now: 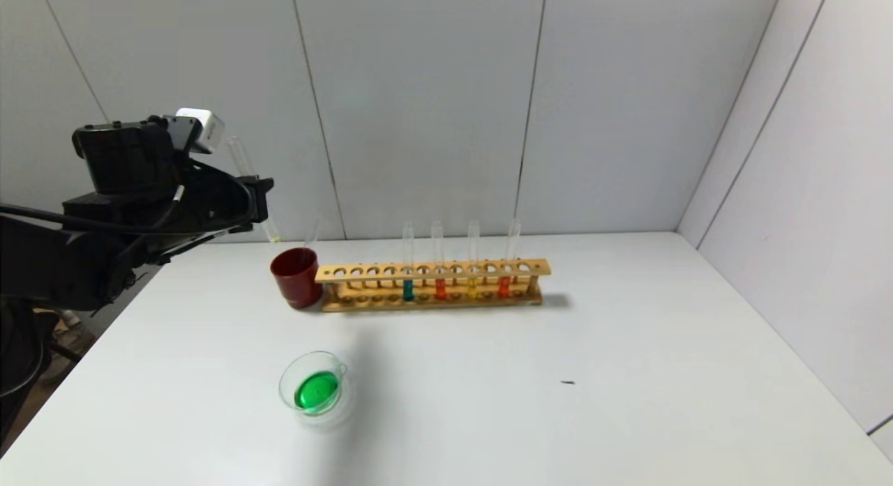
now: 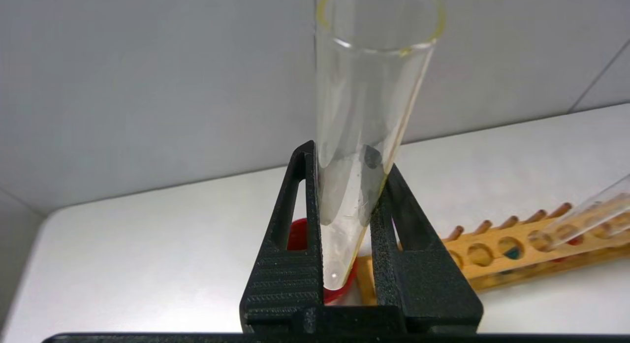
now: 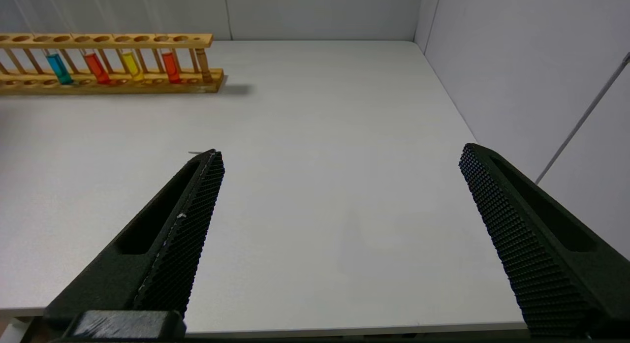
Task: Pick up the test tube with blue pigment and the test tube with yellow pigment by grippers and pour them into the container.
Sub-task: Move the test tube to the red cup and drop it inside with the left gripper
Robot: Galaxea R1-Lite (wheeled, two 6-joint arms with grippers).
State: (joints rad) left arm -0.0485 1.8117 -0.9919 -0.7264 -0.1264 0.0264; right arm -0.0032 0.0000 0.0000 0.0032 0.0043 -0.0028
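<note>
My left gripper is shut on a clear test tube that is nearly empty, with faint yellow traces, held tilted high above the dark red cup. In the left wrist view the fingers clamp this tube with the cup below. A blue tube and a yellow tube stand in the wooden rack. The glass container at the front left holds green liquid. My right gripper is open and empty over bare table, out of the head view.
Two red-orange tubes also stand in the rack. An empty clear tube leans in the red cup. Walls close the table at the back and right. A small dark speck lies on the table.
</note>
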